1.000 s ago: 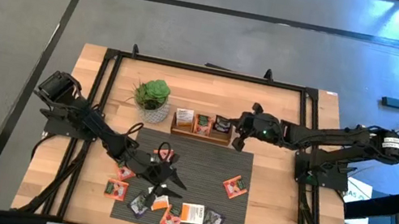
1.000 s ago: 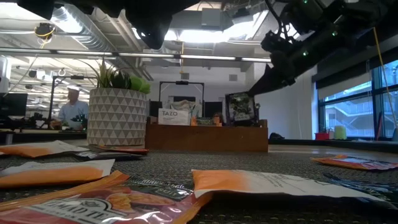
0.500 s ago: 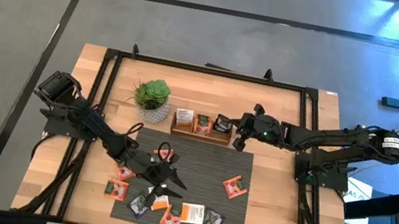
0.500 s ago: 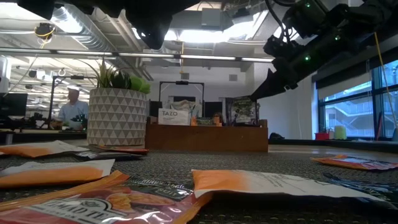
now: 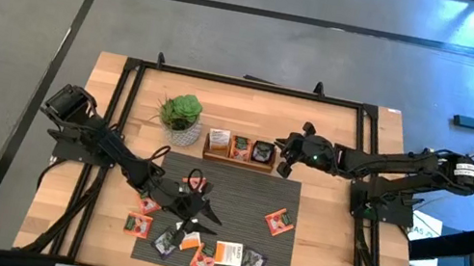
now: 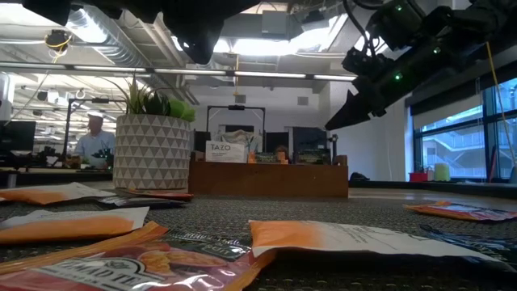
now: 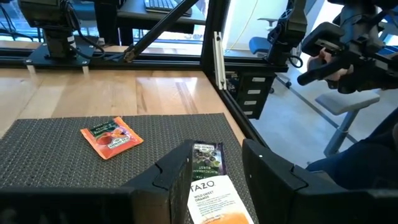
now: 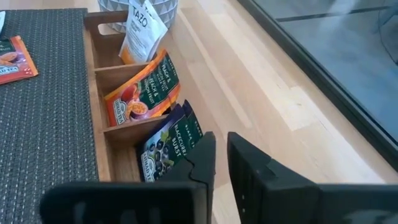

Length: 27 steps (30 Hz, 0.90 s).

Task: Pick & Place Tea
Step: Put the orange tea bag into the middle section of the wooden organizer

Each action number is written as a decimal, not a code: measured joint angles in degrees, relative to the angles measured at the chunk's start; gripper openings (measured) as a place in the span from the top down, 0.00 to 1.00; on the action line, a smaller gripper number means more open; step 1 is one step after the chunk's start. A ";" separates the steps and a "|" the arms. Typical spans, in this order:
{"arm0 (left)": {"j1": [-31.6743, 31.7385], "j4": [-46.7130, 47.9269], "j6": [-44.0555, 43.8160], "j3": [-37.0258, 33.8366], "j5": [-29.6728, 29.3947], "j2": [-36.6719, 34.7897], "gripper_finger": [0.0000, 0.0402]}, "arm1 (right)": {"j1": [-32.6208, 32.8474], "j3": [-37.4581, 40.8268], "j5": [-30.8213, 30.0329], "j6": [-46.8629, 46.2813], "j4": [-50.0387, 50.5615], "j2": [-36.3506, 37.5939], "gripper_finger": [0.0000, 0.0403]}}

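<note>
A pale wooden tabletop [image 5: 334,136] with a black frame along its edges carries a dark woven mat [image 5: 251,194]. At the mat's far edge stands a three-compartment wooden tray [image 8: 98,93], with a potted plant [image 5: 181,115] just beside it. Beyond the tabletop lies an office with ceiling ducts, windows and a person seated far off.

Each tray compartment holds upright sachets: white [image 8: 142,23], orange-red [image 8: 144,93] and dark [image 8: 171,144]. Loose tea sachets [image 5: 208,250] cluster at the mat's near edge; one orange-red sachet [image 5: 279,221] lies apart, with bare mat around it.

The right tool [image 8: 221,158] hangs above the tray's dark-sachet end, its fingers a narrow gap apart and holding nothing. The left tool [image 7: 214,171] hovers well above the near cluster, fingers apart, above a dark sachet [image 7: 207,157] and a white one [image 7: 214,198].

In the low view the nearest sachets are cut off by the frame's bottom edge.
</note>
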State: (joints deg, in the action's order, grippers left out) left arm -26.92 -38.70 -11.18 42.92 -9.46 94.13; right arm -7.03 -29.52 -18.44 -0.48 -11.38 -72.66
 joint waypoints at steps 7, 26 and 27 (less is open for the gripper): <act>0.95 0.02 -0.01 0.00 -0.11 0.02 0.66 | 0.31 -0.73 1.14 -1.46 -1.21 0.00 0.81; 5.74 7.25 -0.09 11.84 1.21 12.18 0.66 | 14.91 -1.46 12.99 -16.03 1.56 0.24 0.80; 6.08 9.36 -0.07 13.23 1.47 12.94 0.66 | 15.99 -1.46 13.01 -17.57 2.48 0.24 0.80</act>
State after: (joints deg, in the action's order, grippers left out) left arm -20.84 -29.33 -11.25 56.14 -7.99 107.07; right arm 8.96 -30.98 -5.43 -18.05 -8.90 -72.42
